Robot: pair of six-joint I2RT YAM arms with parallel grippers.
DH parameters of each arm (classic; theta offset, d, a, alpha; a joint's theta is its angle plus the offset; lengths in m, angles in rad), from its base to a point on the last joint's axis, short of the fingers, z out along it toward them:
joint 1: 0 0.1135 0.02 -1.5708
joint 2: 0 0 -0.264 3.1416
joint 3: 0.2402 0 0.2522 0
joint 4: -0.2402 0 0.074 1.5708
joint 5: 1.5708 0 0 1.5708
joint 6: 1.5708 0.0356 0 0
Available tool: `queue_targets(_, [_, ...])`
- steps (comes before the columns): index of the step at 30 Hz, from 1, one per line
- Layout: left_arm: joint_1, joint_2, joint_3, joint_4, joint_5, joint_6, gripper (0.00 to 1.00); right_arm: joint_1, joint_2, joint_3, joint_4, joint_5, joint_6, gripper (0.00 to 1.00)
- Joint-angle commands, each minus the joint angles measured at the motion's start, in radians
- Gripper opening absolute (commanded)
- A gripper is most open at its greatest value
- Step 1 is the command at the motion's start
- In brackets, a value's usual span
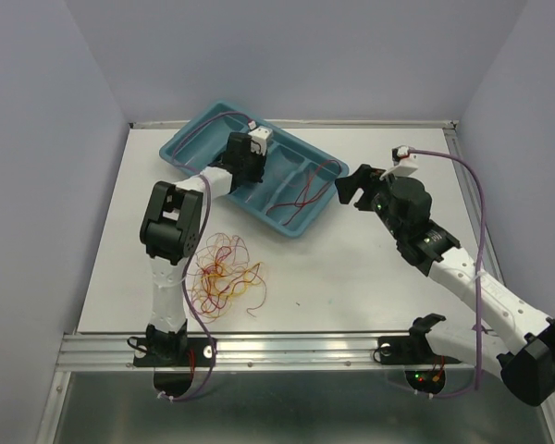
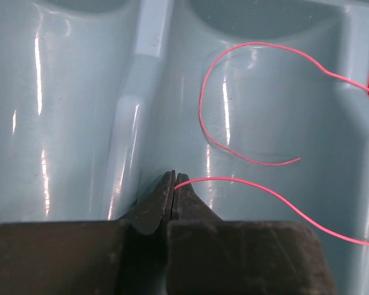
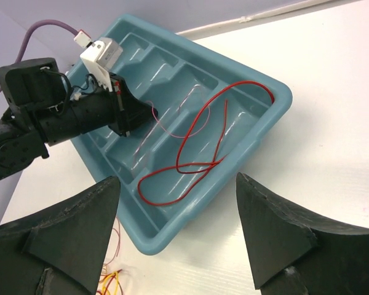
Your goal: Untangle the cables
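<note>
Left pincer (image 2: 174,184) is clenched on a thin pink wire (image 2: 258,187), nipped right at the fingertips, low inside a compartment of the teal tray (image 1: 187,141). Right pincer (image 3: 177,184) is released, jaws wide and holding nothing, hovering just off the tray's right corner. A red cable (image 3: 216,161) lies looped in a neighbouring compartment. The main tangle (image 1: 224,273) of red, yellow and orange sits on the surface (image 1: 351,277) beside the left arm's base, well apart from the tray.

Risks as I see them: the grip is only at the tips, so the wire could slip out if I lift. If I let go here, the springy strand may flop over the divider onto the red cable and snarl again. The right pincer could clip the tray rim if it drops.

Hard to tell: the pink wire runs off the left wrist view's edge. I can't say whether the loop above it is the same strand. Single strands in the tangle can't be separated from above.
</note>
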Motion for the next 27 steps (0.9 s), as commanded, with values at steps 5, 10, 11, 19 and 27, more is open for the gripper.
queue_targets(5, [0.023, -0.155, -0.053, 0.091, 0.202, -0.030, 0.00, 0.005, -0.004, -0.010, 0.037, -0.008, -0.003, 0.81])
queue_targets(10, [0.025, -0.187, -0.065, 0.095, 0.188, -0.023, 0.00, 0.005, -0.006, -0.010, 0.037, -0.010, -0.004, 0.81])
queue_targets(11, [0.023, -0.194, -0.071, 0.100, 0.164, -0.024, 0.00, 0.006, -0.006, -0.010, 0.037, -0.010, -0.004, 0.81])
queue_targets(19, [0.026, -0.311, -0.177, 0.213, 0.027, -0.038, 0.00, 0.006, -0.007, -0.010, 0.037, -0.020, -0.007, 0.80])
queue_targets(27, [0.063, -0.299, -0.165, 0.204, -0.028, -0.058, 0.00, 0.005, -0.003, -0.008, 0.037, -0.036, -0.007, 0.80])
